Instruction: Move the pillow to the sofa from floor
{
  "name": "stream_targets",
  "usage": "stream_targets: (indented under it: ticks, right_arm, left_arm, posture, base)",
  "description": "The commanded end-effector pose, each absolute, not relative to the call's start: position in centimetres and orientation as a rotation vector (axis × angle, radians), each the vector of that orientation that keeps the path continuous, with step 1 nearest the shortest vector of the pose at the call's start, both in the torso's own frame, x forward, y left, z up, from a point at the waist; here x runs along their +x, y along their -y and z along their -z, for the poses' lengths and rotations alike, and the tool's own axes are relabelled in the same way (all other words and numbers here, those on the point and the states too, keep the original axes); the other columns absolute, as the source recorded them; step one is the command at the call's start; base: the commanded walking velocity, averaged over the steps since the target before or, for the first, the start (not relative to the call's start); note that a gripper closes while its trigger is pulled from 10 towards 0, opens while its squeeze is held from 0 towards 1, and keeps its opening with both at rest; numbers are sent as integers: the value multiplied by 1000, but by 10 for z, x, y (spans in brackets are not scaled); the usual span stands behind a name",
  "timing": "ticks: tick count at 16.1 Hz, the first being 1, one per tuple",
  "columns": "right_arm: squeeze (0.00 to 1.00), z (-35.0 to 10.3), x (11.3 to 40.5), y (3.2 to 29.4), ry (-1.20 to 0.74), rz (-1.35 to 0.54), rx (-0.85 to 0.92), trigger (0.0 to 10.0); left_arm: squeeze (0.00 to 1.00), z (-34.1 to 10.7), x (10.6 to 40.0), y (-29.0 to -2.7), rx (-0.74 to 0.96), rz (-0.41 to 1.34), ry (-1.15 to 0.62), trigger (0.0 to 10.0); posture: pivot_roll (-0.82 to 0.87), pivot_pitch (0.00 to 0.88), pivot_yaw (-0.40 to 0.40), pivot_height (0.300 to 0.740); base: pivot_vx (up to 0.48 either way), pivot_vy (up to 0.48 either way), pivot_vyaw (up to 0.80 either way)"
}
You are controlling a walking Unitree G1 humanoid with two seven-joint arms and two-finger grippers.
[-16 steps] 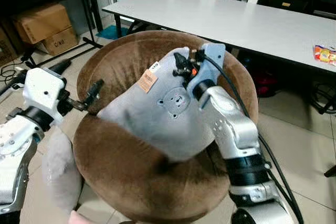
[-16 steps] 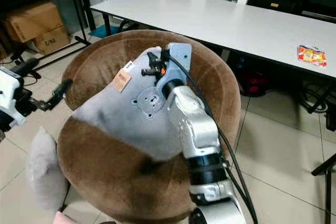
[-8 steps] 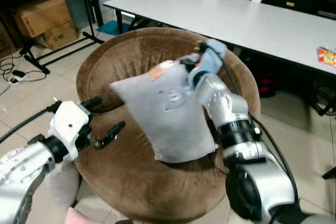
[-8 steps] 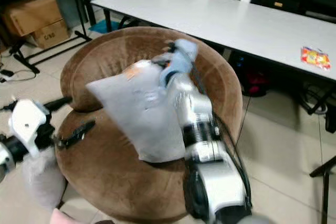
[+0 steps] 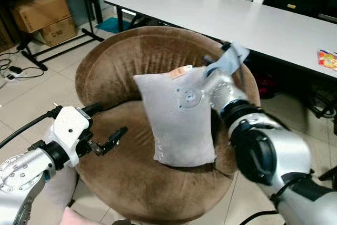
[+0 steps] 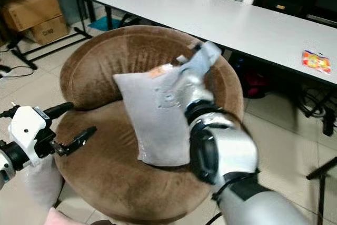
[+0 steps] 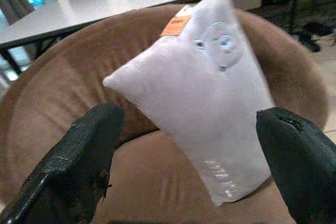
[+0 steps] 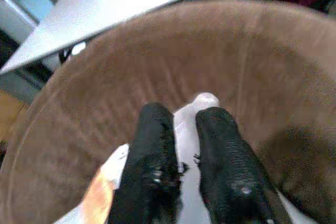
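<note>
Swung upright, pillow (image 5: 180,114) stays pinched in right jaws (image 8: 181,129).

My right arm (image 5: 263,146) is smeared by motion in both head views, and it covers the right edge of the pillow (image 5: 179,117) and part of the sofa (image 5: 131,177) rim behind it. I can't make out the right gripper (image 8: 181,145) from the head; its wrist view is soft, and the pillow corner pinched between the fingers (image 8: 152,156) is mostly hidden by them. The orange tag (image 7: 178,24) on the pillow is too small for me to read. The left arm (image 5: 26,167) runs off the frame's edge. A bright packet (image 6: 316,60) on the table (image 6: 253,19) is too small to identify.
</note>
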State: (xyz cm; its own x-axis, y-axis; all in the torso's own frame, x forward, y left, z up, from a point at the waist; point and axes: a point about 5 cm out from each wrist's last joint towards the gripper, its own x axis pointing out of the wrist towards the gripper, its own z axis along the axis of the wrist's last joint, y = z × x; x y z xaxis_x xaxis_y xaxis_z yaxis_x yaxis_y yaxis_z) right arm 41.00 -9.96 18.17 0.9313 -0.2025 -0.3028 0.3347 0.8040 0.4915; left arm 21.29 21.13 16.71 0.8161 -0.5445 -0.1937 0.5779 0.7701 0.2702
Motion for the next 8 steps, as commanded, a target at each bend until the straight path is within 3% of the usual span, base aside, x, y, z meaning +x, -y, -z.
stream_targets:
  ticks: [1, 3, 4, 5, 6, 8]
  right_arm:
    - [1000, -192, 414, 112, -178, 293, 531, 10000]
    - [1000, -196, 415, 133, -106, 334, 477, 10000]
    - [1000, -198, 415, 142, -57, 296, 491, 10000]
    - [1000, -196, 414, 140, -18, 205, 392, 10000]
    - [0, -181, 409, 133, -22, 49, 322, 10000]
    - [0, -157, 387, 129, -1, -71, 248, 10000]
  left_arm:
    - [0, -170, 214, -205, 301, 650, -94, 10000]
    - [0, -169, 218, -203, 293, 661, -93, 10000]
    - [0, -169, 226, -198, 278, 627, -57, 10000]
    - [0, -164, 235, -194, 251, 526, -47, 10000]
    - [0, -159, 241, -192, 246, 418, -18, 10000]
    - [0, -154, 243, -192, 219, 272, 12, 10000]
  posture:
    - [114, 0, -57, 740]
    - [84, 0, -37, 740]
    - [67, 0, -27, 740]
    - [48, 0, -17, 740]
    - [32, 0, -10, 740]
    - [15, 0, -5, 740]
  base:
    - [0, 0, 0]
    - [0, 0, 0]
    - [0, 0, 0]
    - [0, 0, 0]
    - [0, 0, 0]
    - [0, 0, 0]
